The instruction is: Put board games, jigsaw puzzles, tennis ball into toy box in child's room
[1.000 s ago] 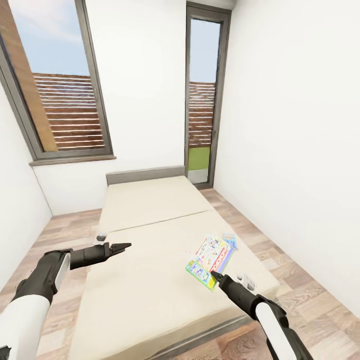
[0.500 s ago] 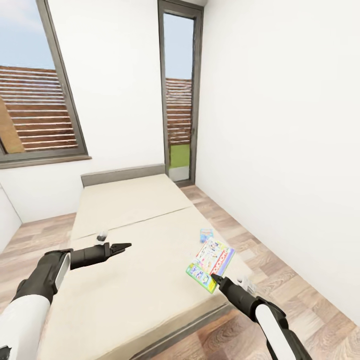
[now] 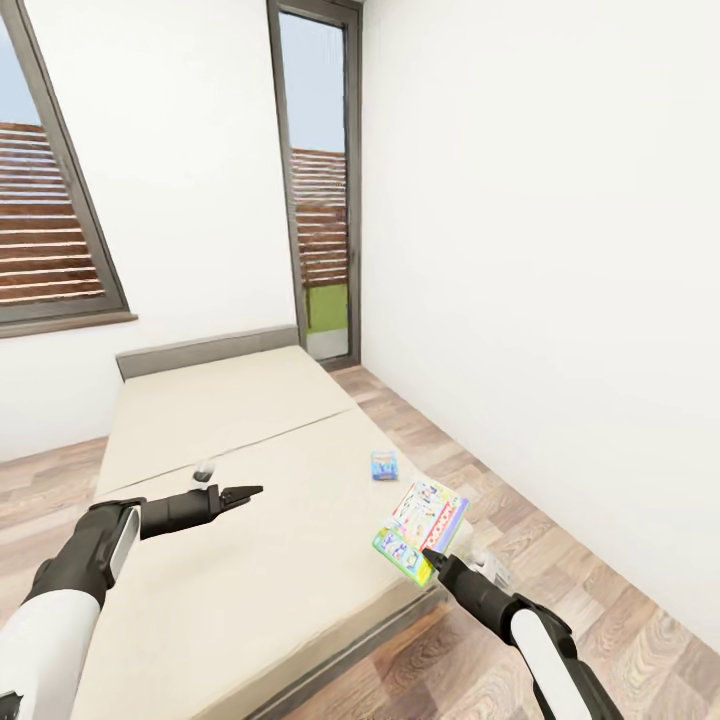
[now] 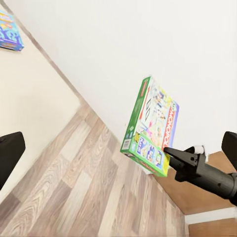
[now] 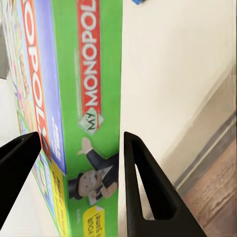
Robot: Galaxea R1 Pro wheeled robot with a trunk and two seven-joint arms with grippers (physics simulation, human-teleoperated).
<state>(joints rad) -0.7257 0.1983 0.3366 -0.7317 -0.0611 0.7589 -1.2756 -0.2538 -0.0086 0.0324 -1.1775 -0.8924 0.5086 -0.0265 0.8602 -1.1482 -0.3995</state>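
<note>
My right gripper is shut on the lower corner of the white-green Monopoly board game, holding it tilted above the bed's right edge. In the right wrist view the box sits between both fingers. The left wrist view also catches the held box. A smaller blue board game lies flat on the beige mattress of the bed, just beyond the held box. My left gripper hovers open over the mattress's left part, its fingers wide apart with nothing between them.
A white wall runs close along the bed's right side, with a strip of wooden floor between. A tall glass door stands behind the headboard and a slatted window at the left.
The whole view has swung right, so the bed and window slid left in the picture. The small blue game now shows clear of the held box. Both arms keep their pose.
</note>
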